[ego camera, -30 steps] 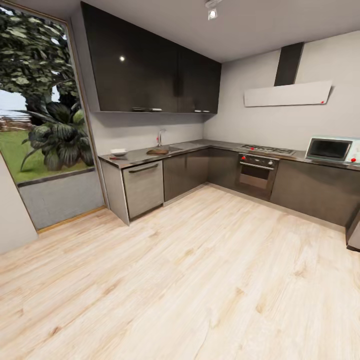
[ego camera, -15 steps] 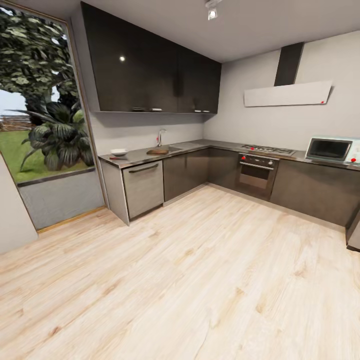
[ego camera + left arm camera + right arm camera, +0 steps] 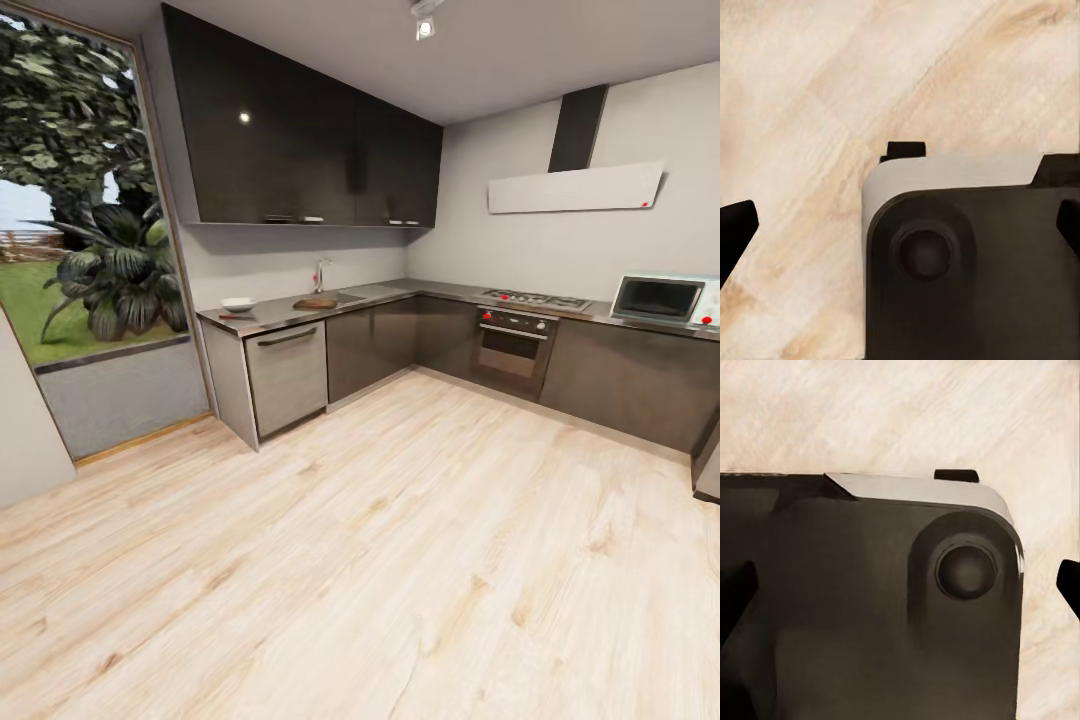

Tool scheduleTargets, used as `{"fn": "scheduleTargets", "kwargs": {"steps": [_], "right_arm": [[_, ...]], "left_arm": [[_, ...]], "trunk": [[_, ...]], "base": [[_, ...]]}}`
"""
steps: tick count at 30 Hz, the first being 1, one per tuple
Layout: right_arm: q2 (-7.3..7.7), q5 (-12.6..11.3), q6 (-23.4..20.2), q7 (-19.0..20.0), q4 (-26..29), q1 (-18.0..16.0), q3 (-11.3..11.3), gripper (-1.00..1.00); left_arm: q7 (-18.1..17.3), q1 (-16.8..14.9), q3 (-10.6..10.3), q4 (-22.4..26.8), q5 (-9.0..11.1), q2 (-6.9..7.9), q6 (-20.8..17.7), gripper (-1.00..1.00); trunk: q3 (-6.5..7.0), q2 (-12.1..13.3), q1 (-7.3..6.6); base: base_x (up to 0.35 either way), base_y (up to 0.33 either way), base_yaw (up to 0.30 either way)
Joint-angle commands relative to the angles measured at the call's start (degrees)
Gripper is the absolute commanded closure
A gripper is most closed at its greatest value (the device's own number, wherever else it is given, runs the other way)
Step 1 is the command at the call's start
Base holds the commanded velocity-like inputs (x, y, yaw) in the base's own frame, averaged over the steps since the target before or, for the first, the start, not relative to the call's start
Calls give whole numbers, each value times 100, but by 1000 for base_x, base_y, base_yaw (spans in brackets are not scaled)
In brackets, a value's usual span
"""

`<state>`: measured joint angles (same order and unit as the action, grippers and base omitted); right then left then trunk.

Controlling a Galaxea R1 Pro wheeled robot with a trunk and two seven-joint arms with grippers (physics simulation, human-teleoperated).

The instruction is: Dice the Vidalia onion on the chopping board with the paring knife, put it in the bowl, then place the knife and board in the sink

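A broad stretch of pale wood floor [image 3: 380, 560] is seen filling the lower half of the head view, with the kitchen's working corner set well beyond it. In the wrist views, the dark fingertips of the left gripper [image 3: 900, 225] and the right gripper [image 3: 900, 585] are caught at opposite edges of each frame, held wide apart with nothing between them, above the robot's own dark base [image 3: 975, 277] and the floorboards.

Further back, left of centre in the frame, the countertop [image 3: 270, 316] is carried on dark grey lower cabinets [image 3: 375, 345]. On it the white bowl [image 3: 238, 303] is set toward the left end, with the chopping board [image 3: 316, 302] lying to its right, just beside the sink [image 3: 347, 296] and its tap [image 3: 320, 272]. A small reddish mark near the bowl may be the paring knife, though it is too small to be told with certainty; the Vidalia onion cannot be made out at this range and is judged to be down in the basin. An oven [image 3: 512, 345] and a microwave [image 3: 660, 298] are placed along the right-hand wall, with a white range hood above the oven.

No step of the task is yet begun. The risk is judged to lie in the approach: a careless line could bring the base against the cabinet fronts, or leave the sink out of reach.
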<state>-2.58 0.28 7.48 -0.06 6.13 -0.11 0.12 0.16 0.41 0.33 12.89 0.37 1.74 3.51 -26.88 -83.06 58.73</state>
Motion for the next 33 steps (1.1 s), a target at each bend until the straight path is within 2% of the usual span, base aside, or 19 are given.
{"fn": "scheduleTargets", "kwargs": {"steps": [1, 8, 11, 13, 15, 16, 17, 18, 21, 24, 33], "right_arm": [[6, 7, 47, -3, 166, 1, 2, -100], [28, 23, 245, -15, 1167, 1, 11, -100], [64, 26, 268, -19, 1883, 2, 16, -100], [60, 48, 271, -20, 2072, 2, 26, -100], [59, 166, 275, -20, 2168, 2, 52, -100], [59, 295, 284, -20, 2207, 0, 64, -100], [57, 576, 338, -21, 2257, 1, 75, -100], [47, 678, 405, -24, 2284, 2, 75, -100], [38, 812, 675, -22, 2325, 2, 76, -100], [50, 839, 930, -21, 2325, 0, 70, -100], [38, 829, 1143, -20, 2329, 2, 54, -100]], "left_arm": [[0, 3, 2, 125, 5, 31, 10, -100], [-6, 3, 6, 928, 7, 69, 73, -100], [4, 3, 5, 1561, 16, 67, 205, -100], [7, 3, 19, 1713, 19, 79, 277, -100], [9, 3, 60, 1752, 22, 95, 369, -100], [10, 3, 94, 1755, 23, 92, 436, -100], [10, 3, 133, 1760, 23, 76, 537, -100], [10, 3, 143, 1776, 24, 74, 565, -100], [11, 3, 159, 1775, 25, 81, 601, -100], [11, 3, 167, 1745, 25, 68, 613, -100], [9, 3, 177, 1753, 33, 61, 617, -100]], "trunk": [[-5, -2, 0], [-5, -2, 0], [-5, -2, 0], [-5, -2, 0], [-5, -2, 0], [-5, -2, 0], [-5, -2, 0], [-5, -2, 0], [-5, -2, 0], [-5, -2, 0], [-5, -2, 0]], "base": [[0, 0, 0], [0, 0, 0], [0, 0, 0], [0, 0, 0], [0, 0, 0], [0, 0, 0], [0, 0, 0], [0, 0, 0], [0, 0, 0], [0, 0, 0], [0, 0, 0]]}}
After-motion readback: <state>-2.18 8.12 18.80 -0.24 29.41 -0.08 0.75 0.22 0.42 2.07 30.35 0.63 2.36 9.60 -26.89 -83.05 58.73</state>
